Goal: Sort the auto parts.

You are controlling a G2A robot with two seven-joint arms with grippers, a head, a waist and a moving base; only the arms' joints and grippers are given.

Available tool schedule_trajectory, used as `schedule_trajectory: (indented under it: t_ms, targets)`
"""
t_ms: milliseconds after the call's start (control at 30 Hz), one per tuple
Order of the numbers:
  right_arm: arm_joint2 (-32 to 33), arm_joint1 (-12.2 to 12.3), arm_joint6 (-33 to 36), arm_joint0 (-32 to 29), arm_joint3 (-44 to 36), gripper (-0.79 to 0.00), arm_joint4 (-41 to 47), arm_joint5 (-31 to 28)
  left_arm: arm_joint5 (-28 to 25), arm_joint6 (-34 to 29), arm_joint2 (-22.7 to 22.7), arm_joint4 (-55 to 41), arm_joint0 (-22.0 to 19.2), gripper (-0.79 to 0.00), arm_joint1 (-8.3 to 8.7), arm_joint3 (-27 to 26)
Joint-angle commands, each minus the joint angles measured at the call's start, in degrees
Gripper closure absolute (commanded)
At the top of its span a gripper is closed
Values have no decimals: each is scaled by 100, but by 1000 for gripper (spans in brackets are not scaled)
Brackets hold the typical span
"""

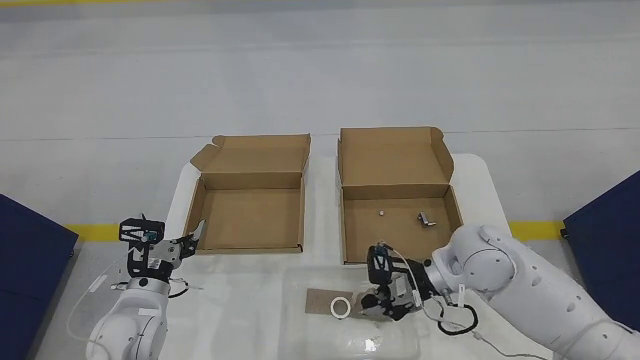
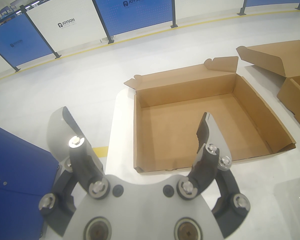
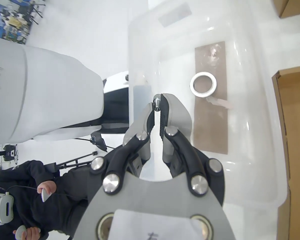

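My right gripper [image 3: 157, 104] is shut on a small metal part [image 3: 156, 102], pinched at its fingertips above the clear plastic bin [image 3: 265, 126]. In the top view this gripper [image 1: 378, 300] hangs over the bin [image 1: 300, 330] at the table's front. A white ring [image 3: 203, 84] [image 1: 341, 307] lies on a brown pad [image 3: 210, 131] in the bin. My left gripper [image 2: 135, 126] [image 1: 180, 248] stands open and empty near the left cardboard box [image 2: 210, 126] [image 1: 250, 218]. The right cardboard box [image 1: 400, 222] holds a small metal part [image 1: 426, 219] and a tiny piece [image 1: 380, 212].
Both boxes have lids folded back toward the far side. The right box's near wall [image 3: 293, 126] borders the bin. A small spot of glare shows in the bin near the front. Bare white table lies between the left gripper and the bin.
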Motion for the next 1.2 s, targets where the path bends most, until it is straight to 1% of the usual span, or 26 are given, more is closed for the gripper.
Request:
schedule_trajectory:
  t_ms: [0, 67, 167, 267, 367, 767, 833, 900, 967, 1000, 1033, 1167]
  targets:
    - [-1, 148, -283, -19, 37, 0, 307, -280, 0, 0, 0, 0, 0, -785, 0, 0]
    - [-46, 303, -642, -33, 36, 0, 609, -641, 0, 0, 0, 0, 0, -785, 0, 0]
    - [-208, 556, -1190, 15, 37, 0, 797, -1189, 0, 0, 0, 0, 0, -785, 0, 0]
    - [-396, 831, -1191, 184, -308, 0, 1482, -1189, 0, 0, 0, 0, 0, -785, 0, 0]
    - [-577, 1005, -1191, 337, -643, 0, 2025, -1189, 0, 0, 0, 0, 0, -785, 0, 0]
    - [-577, 1005, -1191, 337, -643, 0, 2025, -1189, 0, 0, 0, 0, 0, -785, 0, 0]
    - [-566, 994, -1365, 276, -683, 0, 2106, -1160, 0, 0, 0, 0, 0, -785, 0, 0]
    - [-552, 995, -1499, 176, -748, 0, 2471, -1189, 0, 0, 0, 0, 0, -785, 0, 0]
    - [-530, 1007, -1407, 111, -881, 0, 2945, -1189, 0, 0, 0, 0, 0, -785, 0, 0]
    - [-473, 1024, -1195, 81, -974, 0, 3364, -1189, 0, 0, 0, 0, 0, -785, 0, 0]
    - [-449, 1042, -1192, 47, -1050, 0, 3585, -1189, 0, 0, 0, 0, 0, -785, 0, 0]
    - [-477, 1140, -1190, -20, -1410, 0, 4021, -1189, 0, 0, 0, 0, 0, -785, 0, 0]
